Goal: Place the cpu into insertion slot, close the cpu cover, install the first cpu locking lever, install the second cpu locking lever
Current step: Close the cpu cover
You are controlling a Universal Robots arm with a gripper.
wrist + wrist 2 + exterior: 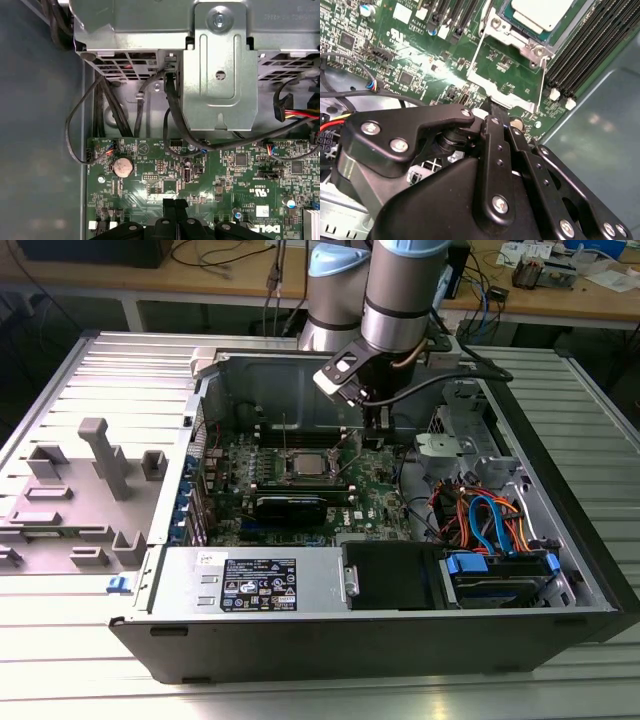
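In the exterior view the cpu (304, 462) sits in the insertion slot (520, 27), just left of frame centre. The cpu cover (517, 99) is swung open beside it, over the green motherboard (225, 170). The gripper (375, 432), clenched on nothing, hangs just right of the slot, at the cover's free edge

Flat overhead room light fills the exterior view on my monitor: the ribbed table (60, 670) glares pale at the front, while the open computer case (400, 645) has soft shadow inside. In the second wrist view a white hot-spot streaks the motherboard (432, 67) and the cpu (542, 12) gleams; the first wrist view's drive cage (215, 75) shines evenly.
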